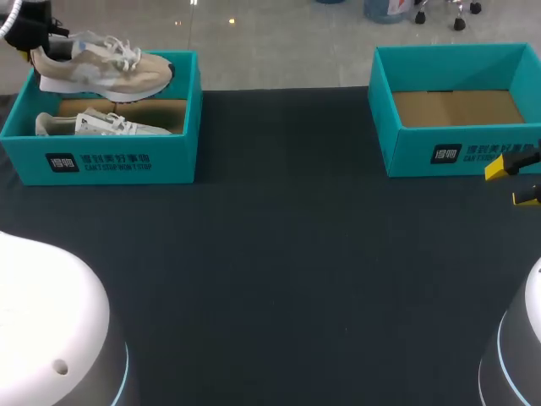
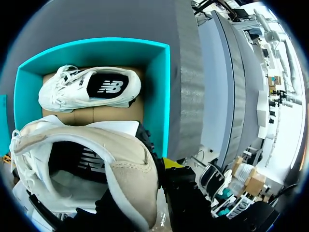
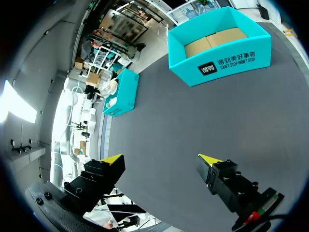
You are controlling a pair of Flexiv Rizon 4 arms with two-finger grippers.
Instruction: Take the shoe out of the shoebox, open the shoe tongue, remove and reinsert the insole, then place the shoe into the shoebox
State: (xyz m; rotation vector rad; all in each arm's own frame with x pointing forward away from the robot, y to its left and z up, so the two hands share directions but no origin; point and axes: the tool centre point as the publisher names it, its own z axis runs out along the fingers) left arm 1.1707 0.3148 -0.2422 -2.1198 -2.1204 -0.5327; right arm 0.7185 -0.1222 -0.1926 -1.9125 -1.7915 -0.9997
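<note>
Big dark table (image 1: 270,271) with two teal boxes set well apart. The right box (image 1: 473,145) has only its cardboard floor showing, so I'd guess it's where things end up. The left box (image 1: 110,156) holds a second shoe (image 1: 101,125).

The shoe (image 1: 101,72) that matters is up in the air over the left box's back edge, so step one looks about done. The left fingers (image 2: 172,163) are clamped on its heel, though only one yellow tip peeks out beside it. Probably a smart grip, since it leaves the tongue and opening free for the other arm.

The right fingers (image 3: 110,164) are spread wide with nothing between them. They hover over bare table just in front of the right box, out of the way until the shoe comes over, I reckon.
</note>
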